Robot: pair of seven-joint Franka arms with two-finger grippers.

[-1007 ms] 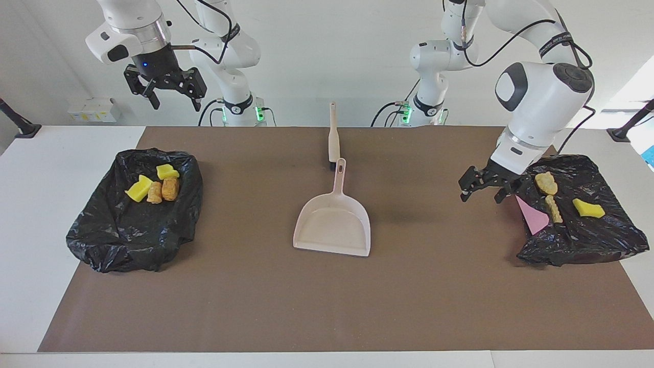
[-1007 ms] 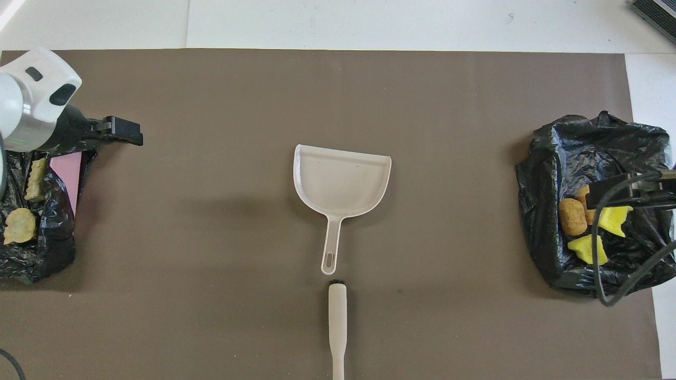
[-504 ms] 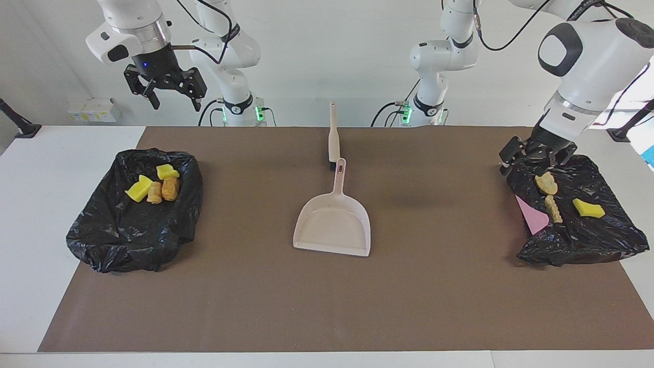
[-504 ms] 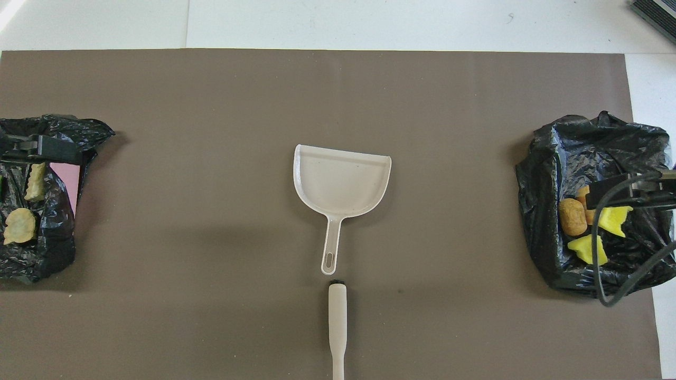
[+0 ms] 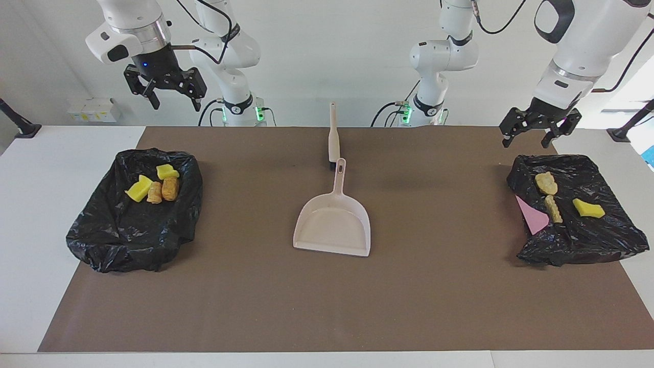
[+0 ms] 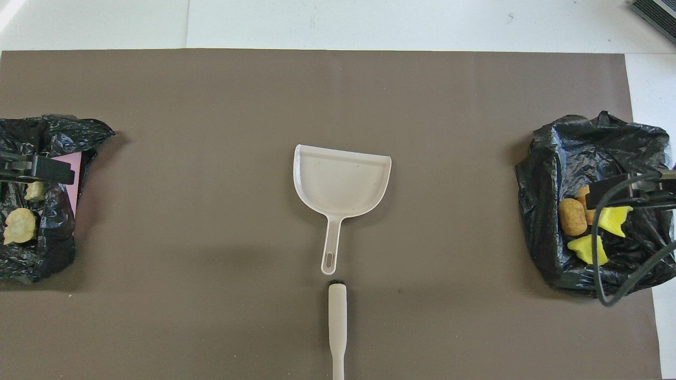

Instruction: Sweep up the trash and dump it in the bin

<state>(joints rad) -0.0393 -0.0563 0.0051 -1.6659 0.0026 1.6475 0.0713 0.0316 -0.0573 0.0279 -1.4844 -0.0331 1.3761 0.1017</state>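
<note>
A cream dustpan [image 5: 332, 225] [image 6: 340, 179] lies empty mid-mat, its handle toward the robots. The cream brush [image 5: 333, 138] [image 6: 337, 322] lies just nearer to the robots. Trash sits in two black-bagged bins. The bin [image 5: 127, 235] at the right arm's end holds yellow chunks [image 5: 139, 190] and tan pieces [image 5: 170, 188]. The bin [image 5: 587, 240] at the left arm's end holds tan pieces [image 5: 545, 183] and a yellow chunk [image 5: 588, 208]. My left gripper [image 5: 526, 143] hangs open and empty over that bin. High over the other bin, my right gripper [image 5: 175, 105] waits open and empty.
A pink sheet [image 5: 532, 217] pokes out of the bin at the left arm's end. A brown mat [image 5: 434, 296] covers most of the white table. The right arm's cable [image 6: 599, 264] loops over its bin in the overhead view.
My left gripper has risen from beside its bin and swung back toward the robots, over the bin. The right arm, dustpan and brush have not moved.
</note>
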